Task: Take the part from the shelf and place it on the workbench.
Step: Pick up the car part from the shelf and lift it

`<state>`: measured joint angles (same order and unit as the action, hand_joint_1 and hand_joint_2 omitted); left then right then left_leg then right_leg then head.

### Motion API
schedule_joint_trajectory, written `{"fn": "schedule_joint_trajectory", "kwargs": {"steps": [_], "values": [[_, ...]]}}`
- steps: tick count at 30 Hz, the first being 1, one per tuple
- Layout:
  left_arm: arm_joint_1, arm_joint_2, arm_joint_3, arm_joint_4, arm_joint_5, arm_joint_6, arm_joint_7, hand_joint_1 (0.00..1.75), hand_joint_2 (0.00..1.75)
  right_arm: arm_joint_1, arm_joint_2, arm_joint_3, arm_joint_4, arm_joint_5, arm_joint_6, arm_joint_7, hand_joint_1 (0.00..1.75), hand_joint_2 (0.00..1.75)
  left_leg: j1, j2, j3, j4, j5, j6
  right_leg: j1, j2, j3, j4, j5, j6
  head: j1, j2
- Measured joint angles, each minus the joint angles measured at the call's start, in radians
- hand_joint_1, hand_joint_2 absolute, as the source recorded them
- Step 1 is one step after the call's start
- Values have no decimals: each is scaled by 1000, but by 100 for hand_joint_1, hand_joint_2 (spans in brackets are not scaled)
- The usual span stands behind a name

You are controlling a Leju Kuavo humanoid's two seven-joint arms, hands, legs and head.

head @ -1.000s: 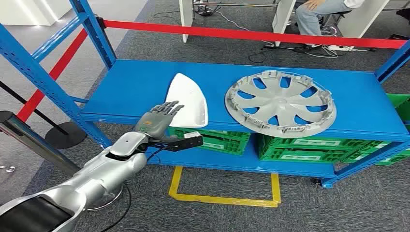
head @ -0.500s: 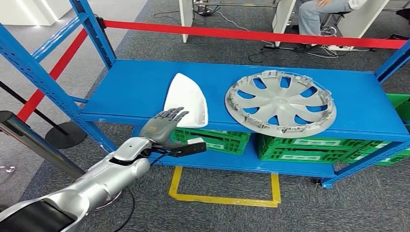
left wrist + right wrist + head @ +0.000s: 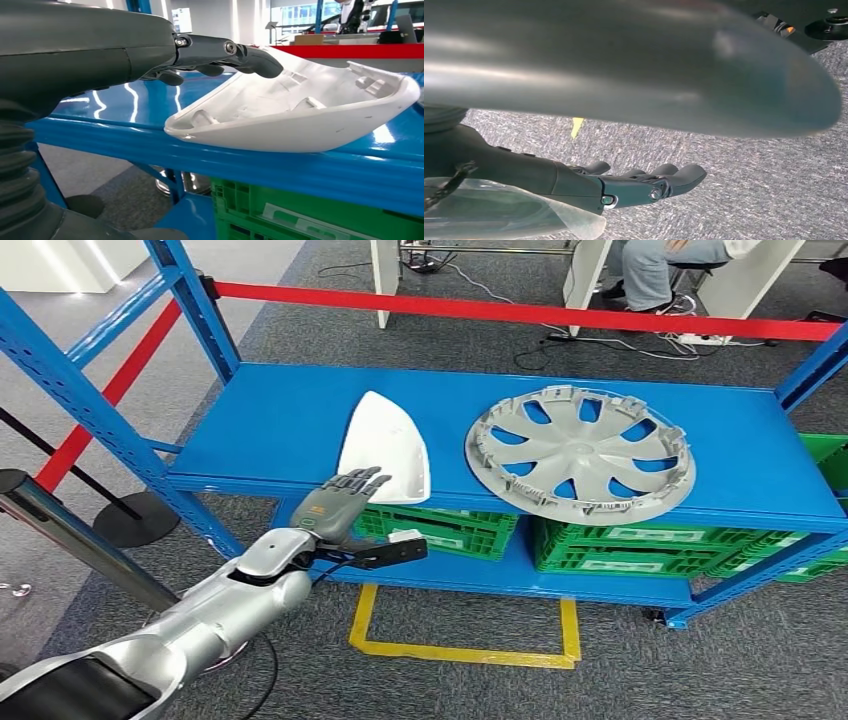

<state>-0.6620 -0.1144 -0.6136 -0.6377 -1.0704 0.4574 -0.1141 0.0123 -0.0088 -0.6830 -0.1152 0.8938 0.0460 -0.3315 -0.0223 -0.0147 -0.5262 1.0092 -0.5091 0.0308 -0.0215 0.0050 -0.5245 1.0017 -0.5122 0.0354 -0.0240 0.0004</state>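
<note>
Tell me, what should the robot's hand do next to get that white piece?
Probably close its fingers on the near rim of the white piece. The left hand is open at the shelf edge, fingers stretched over that rim, not gripping yet.

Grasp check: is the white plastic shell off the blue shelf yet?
No, the white plastic shell rests on the blue shelf.

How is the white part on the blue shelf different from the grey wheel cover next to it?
The white part is plain, smooth and roughly triangular; the grey wheel cover is round with spoke openings and looks clearly larger. The white part overhangs the front edge, at the left hand's fingertips; the wheel cover lies away from the hand. Both rest on the blue shelf.
</note>
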Motion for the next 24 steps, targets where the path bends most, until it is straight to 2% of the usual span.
{"fn": "schedule_joint_trajectory", "kwargs": {"steps": [16, 17, 20, 21, 24], "values": [[0, 16, -10, 11, 0, 0, 9, 0, 175, 1, 0, 0, 0, -4, 1, 0, 0, 0, 0, 0, 0, 0, 0, 0, 0, 0, 0, 0, 0, 0, 0, 0], [0, 16, -10, 12, 0, 0, 9, 31, 175, 1, 0, 0, 0, -4, 1, 0, 0, 0, 0, 0, 0, 0, 0, 0, 0, 0, 0, 0, 0, 0, 0, 0], [0, 18, -12, 12, 0, -3, 10, 162, 175, 1, 0, 0, 0, -5, 1, 0, 0, 0, 0, 0, 0, 0, 0, 0, 0, 0, 0, 0, 0, 0, 0, 0], [0, 18, -13, 12, 0, -5, 10, 175, 175, 1, 0, 0, 0, -5, 1, 0, 0, 0, 0, 0, 0, 0, 0, 0, 0, 0, 0, 0, 0, 0, 0, 0], [0, 20, -14, 12, 0, -13, 11, 175, 175, 1, -1, 0, 0, -7, 1, -1, 0, 0, 0, 0, 0, 0, 0, 0, 0, 0, 0, 0, 0, 0, 0, 0]]}}
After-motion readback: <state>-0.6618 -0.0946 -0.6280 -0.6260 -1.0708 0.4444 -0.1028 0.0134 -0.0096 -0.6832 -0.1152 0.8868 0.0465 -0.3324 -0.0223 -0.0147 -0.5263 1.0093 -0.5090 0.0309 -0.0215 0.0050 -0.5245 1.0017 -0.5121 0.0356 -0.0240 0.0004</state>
